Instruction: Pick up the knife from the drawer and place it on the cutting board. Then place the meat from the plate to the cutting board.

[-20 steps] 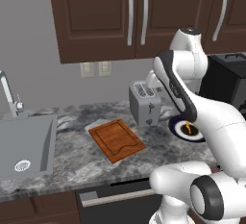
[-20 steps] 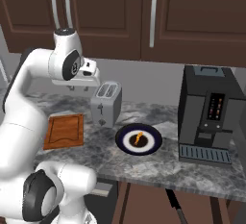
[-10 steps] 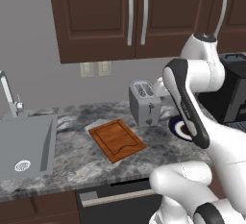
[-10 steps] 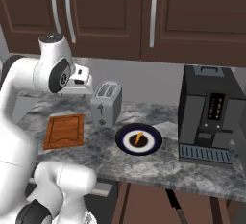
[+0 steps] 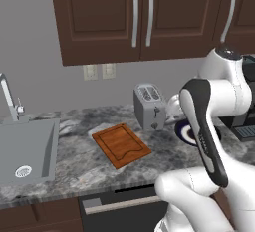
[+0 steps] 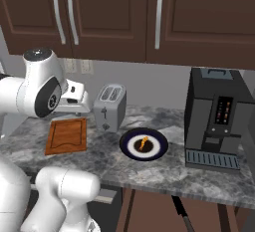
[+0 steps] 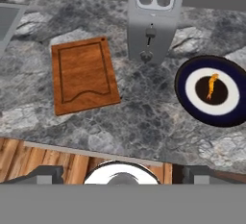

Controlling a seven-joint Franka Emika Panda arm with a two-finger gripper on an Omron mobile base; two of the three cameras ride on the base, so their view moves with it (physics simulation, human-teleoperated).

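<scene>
Three task items on the worktop [image 7: 144, 117]: cutting board [image 7: 84, 76] bare at 10 o'clock in the hand view, ready for the knife [image 6: 182, 218]; plate [image 7: 194, 103] at 2 o'clock carrying the meat [image 7: 211, 84]. The knife seems to lie low at 5 o'clock in the right base view. Hand [image 7: 122, 176] open, empty, raised for overview.

A glossy white arm [image 5: 219, 91] of rounded, bulbous segments is seen, with dark grey joint caps and a black band along one link.
</scene>
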